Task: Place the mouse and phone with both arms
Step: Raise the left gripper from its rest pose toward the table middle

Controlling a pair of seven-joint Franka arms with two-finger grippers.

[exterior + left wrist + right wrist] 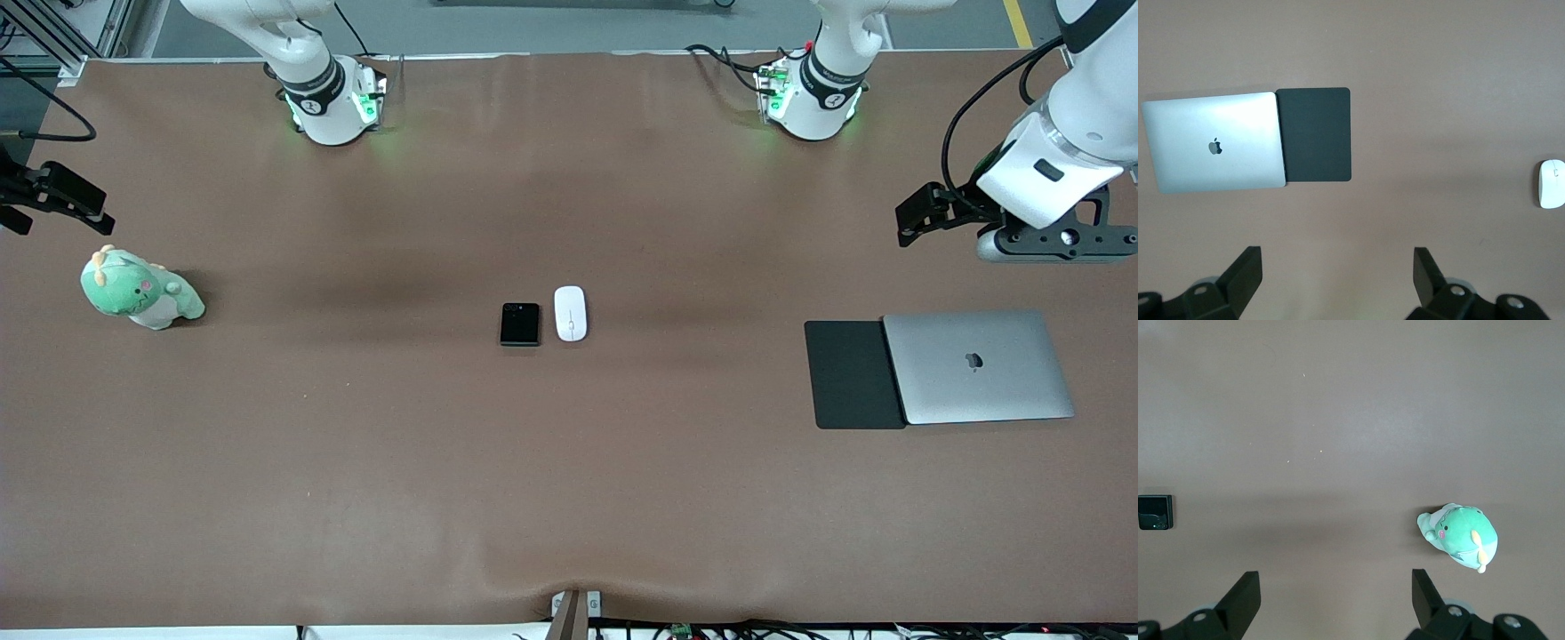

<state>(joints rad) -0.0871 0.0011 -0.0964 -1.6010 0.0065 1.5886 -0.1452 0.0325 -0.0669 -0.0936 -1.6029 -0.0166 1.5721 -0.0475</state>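
phone [519, 324] mid-table [356, 462], mouse [570, 313] just beside it at its 3 o'clock, apart | left gripper [1338, 280] jaws apart, empty, up over the table at 12 o'clock of laptop [978, 366] and pad [852, 375] | right gripper [1336, 600] jaws apart, empty, up near plush [140, 289], waiting

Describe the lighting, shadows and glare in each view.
Front view: even overhead light, faint sheen streaks on the table, green glow at both arm bases. Left wrist view: soft glare on the laptop lid. Right wrist view: a dim shadow band across the table beside the plush toy.
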